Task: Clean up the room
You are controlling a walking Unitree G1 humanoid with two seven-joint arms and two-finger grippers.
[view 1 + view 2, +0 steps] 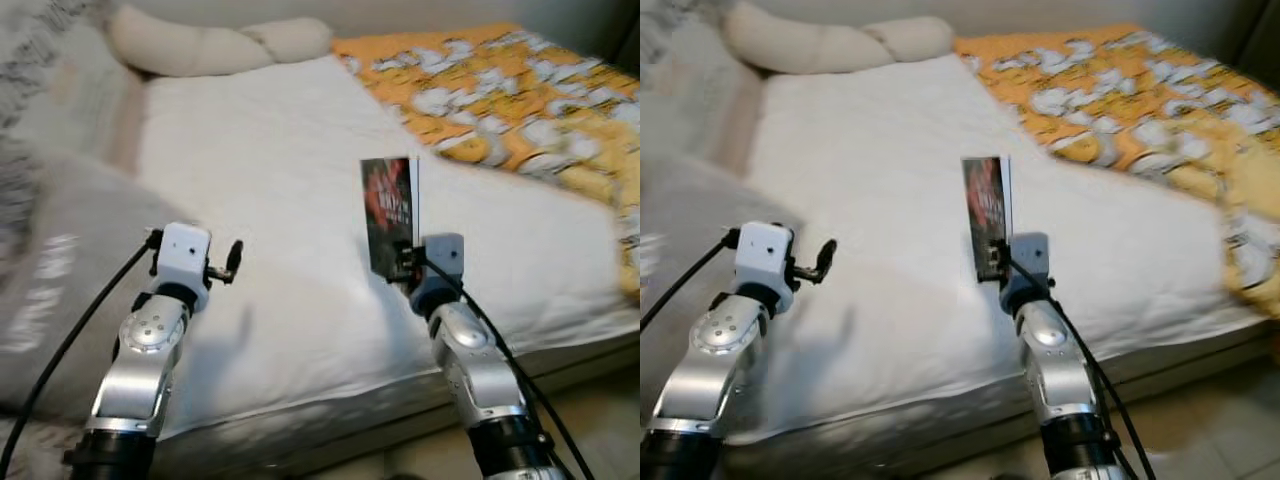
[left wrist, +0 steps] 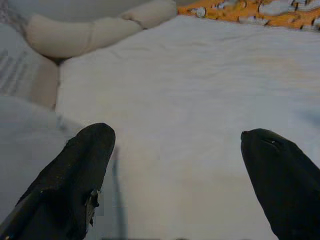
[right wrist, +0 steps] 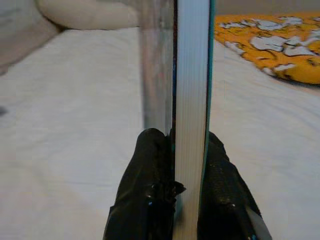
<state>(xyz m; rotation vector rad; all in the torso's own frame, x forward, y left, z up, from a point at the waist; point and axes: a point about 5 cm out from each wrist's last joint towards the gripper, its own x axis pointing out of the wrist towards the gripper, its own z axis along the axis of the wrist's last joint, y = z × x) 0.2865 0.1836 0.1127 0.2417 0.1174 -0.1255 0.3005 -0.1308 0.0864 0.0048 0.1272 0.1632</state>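
Observation:
My right gripper (image 1: pixel 406 268) is shut on a book (image 1: pixel 391 212) with a dark red and black cover, held upright above the white bed (image 1: pixel 280 180). In the right wrist view the book's white page edge (image 3: pixel 190 90) stands between the two black fingers (image 3: pixel 147 195). My left gripper (image 1: pixel 234 262) is open over the bed's near left part, with nothing between its fingers (image 2: pixel 75 175).
A long cream bolster pillow (image 1: pixel 215 42) lies along the head of the bed. An orange and white patterned blanket (image 1: pixel 520 90) covers the far right side. A grey cushion (image 1: pixel 60 270) sits at the left. The mattress's front edge (image 1: pixel 330 420) runs just before my arms.

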